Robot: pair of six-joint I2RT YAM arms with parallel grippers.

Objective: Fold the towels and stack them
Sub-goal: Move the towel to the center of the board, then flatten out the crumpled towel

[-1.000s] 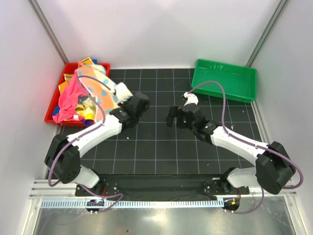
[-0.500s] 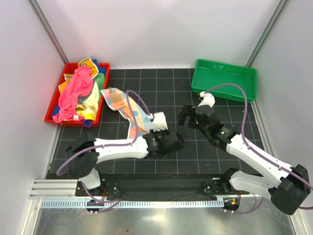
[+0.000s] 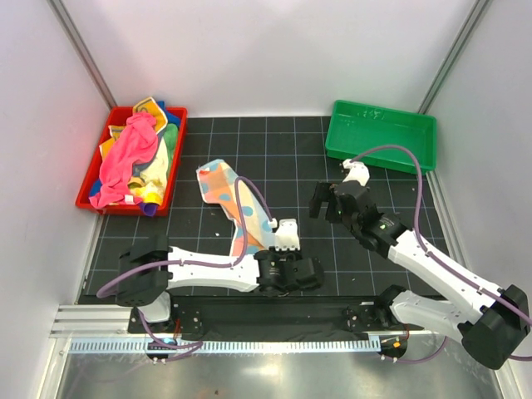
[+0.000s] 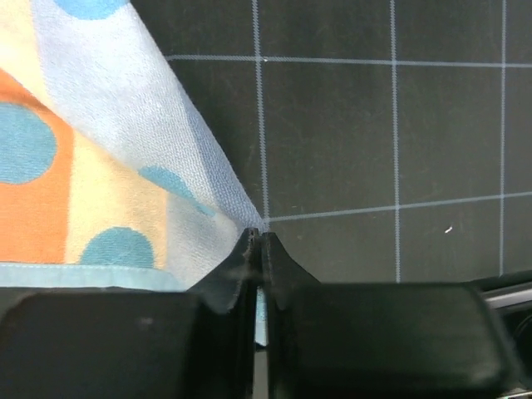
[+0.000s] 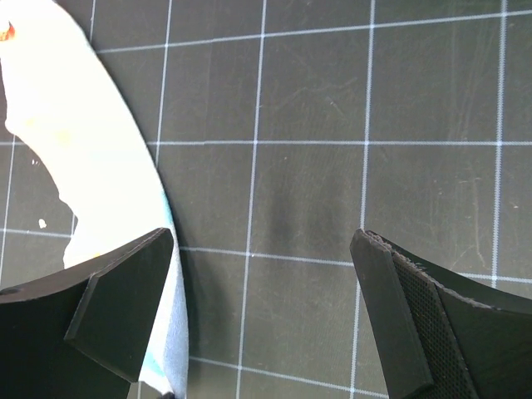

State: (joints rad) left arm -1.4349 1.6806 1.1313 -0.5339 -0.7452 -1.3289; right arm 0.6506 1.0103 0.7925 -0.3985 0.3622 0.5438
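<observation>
Pinching what looks like a corner of the pastel patchwork cloth towel (image 3: pixel 226 193) in the left gripper (image 4: pixel 257 240), on the black gridded mat (image 3: pixel 341 253). Holding the right gripper (image 5: pixel 262 278) spread, empty. Should handle light and floppy: take the far corner.

The left arm (image 3: pixel 208 270) and right arm (image 3: pixel 432 266) share white link shells, black joint housings and a purple cable (image 3: pixel 389 150) looping along each. The left gripper (image 4: pixel 258 237) has smooth matte-black jaws. The right gripper (image 5: pixel 264 237) has black jaws too, one inner face finely mesh-textured.

spread fingers (image 5: pixel 391 316) over gridded mat (image 5: pixel 332 191), towel (image 5: pixel 75 174) left
</observation>
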